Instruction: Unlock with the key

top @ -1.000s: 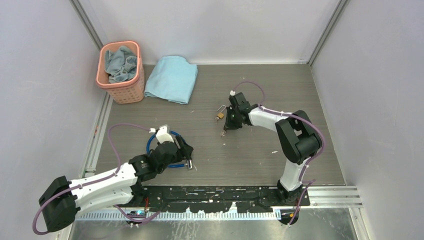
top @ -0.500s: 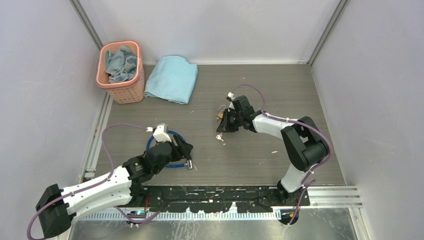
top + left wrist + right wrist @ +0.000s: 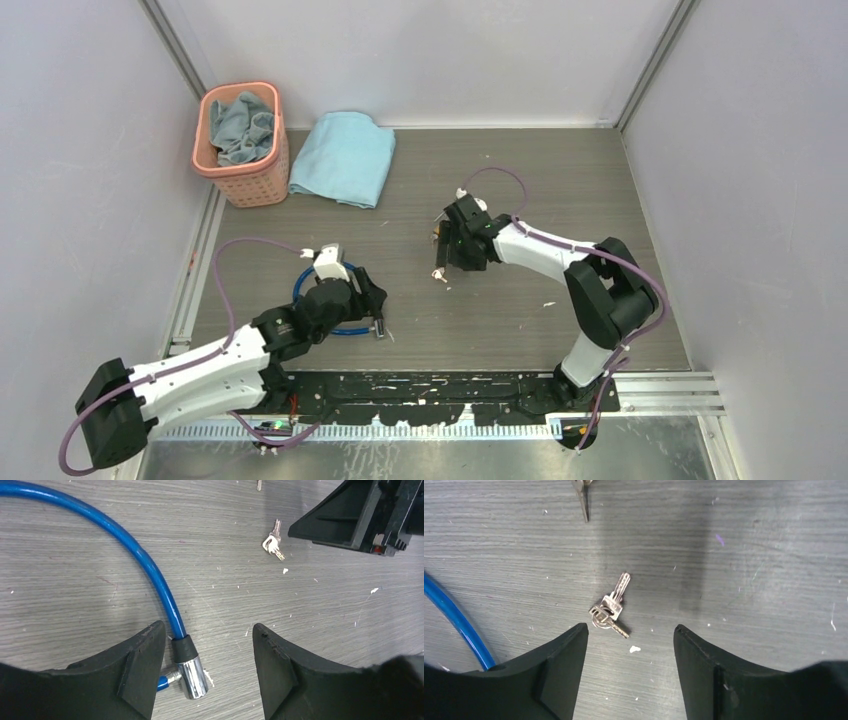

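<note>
The key [image 3: 610, 610], tiny and silvery on a small ring with a second one, lies flat on the table [image 3: 520, 310]. My right gripper [image 3: 630, 630] hovers just over it, open, with the key slightly ahead of the fingertips and nothing between them. From above, the key [image 3: 438, 274] sits just below the right gripper [image 3: 450, 252], and the brass padlock [image 3: 438, 231] peeks out at its far side. My left gripper [image 3: 207, 630] is open over the blue cable [image 3: 145, 562], whose silver end [image 3: 192, 672] lies by the left finger, untouched.
A pink basket [image 3: 240, 145] with cloth inside stands at the back left, next to a folded light-blue towel [image 3: 345, 157]. The coiled blue cable [image 3: 335, 300] lies under my left gripper [image 3: 368, 300]. A thin silver metal piece [image 3: 583, 500] shows at the top edge of the right wrist view.
My right gripper has shifted and risen slightly over the key and has gone from shut to open. My left arm has shifted only slightly above the cable.
</note>
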